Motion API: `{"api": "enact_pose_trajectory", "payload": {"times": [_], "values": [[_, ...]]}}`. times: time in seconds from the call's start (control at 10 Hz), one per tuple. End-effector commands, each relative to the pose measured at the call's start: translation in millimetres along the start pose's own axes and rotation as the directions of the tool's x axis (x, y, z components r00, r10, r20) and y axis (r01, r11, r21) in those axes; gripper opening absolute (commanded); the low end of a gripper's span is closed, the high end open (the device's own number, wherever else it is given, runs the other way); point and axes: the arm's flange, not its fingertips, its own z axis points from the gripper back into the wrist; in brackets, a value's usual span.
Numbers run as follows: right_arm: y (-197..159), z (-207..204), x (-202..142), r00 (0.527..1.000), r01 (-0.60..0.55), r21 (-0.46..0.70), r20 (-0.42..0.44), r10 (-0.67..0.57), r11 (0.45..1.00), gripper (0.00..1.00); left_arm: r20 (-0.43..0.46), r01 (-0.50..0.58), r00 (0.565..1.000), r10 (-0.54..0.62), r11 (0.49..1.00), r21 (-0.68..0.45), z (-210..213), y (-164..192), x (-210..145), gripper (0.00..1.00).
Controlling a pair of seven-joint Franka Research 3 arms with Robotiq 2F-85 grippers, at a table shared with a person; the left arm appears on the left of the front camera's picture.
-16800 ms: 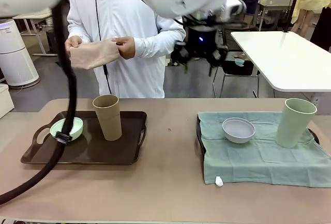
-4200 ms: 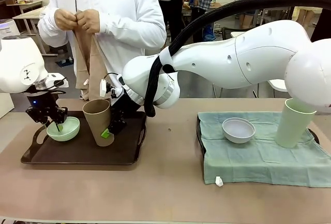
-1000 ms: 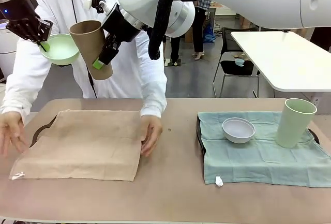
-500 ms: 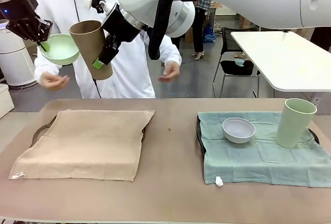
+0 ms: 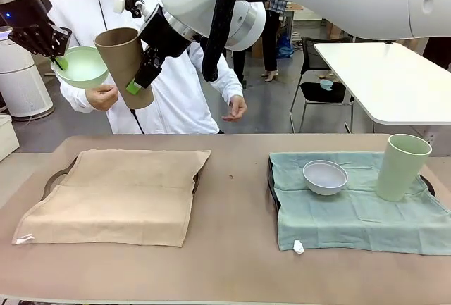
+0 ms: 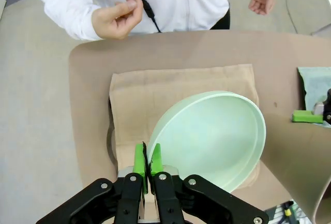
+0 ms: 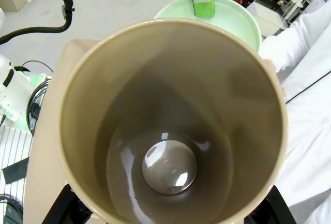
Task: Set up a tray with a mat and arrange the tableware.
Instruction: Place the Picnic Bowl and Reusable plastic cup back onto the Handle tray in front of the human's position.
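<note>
Left gripper (image 5: 59,60) pinches the mint bowl (image 5: 83,65) by its rim, fingers clenched, high over the worktop's (image 5: 232,249) left end, right gripper (image 5: 139,77) grasps the tan cup (image 5: 125,65) beside it, both above the tan mat (image 5: 116,194) covering the tray (image 5: 58,176).

Table (image 5: 232,270) under two mat-draped trays (image 5: 63,173)

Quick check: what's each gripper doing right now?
Left gripper: shut on the mint green round bowl's rim.
Right gripper: clamped on the tall tan-brown handleless cup.
</note>
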Motion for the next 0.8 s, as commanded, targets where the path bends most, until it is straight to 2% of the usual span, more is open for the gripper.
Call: {"api": "enact_pose_trajectory", "payload": {"times": [0.0, 0.5, 0.6, 0.7], "values": [[-1.1, 1.6, 1.4, 1.000, -0.010, -0.003, 0.016, 0.010, 1.000, 0.18, 0.009, 0.002, 1.000, -0.002, 1.000, -0.005, 0.9, 0.1, -0.4, 0.00], [-1.1, 1.6, 1.4, 1.000, -0.010, -0.003, 0.016, 0.010, 1.000, 0.18, 0.009, 0.002, 1.000, -0.002, 1.000, -0.005, 0.9, 0.1, -0.4, 0.00], [0.0, 0.0, 0.0, 1.000, 0.000, 0.000, 0.000, 0.000, 1.000, 0.81, 0.000, 0.000, 1.000, 0.000, 1.000, 0.000, 0.0, 0.0, 0.0, 0.04], [7.3, -12.8, -37.5, 0.998, 0.037, 0.002, 0.050, -0.037, 0.999, 0.81, -0.117, -0.002, 0.993, -0.003, 0.999, -0.047, -39.0, 8.9, -11.1, 0.04]]}}
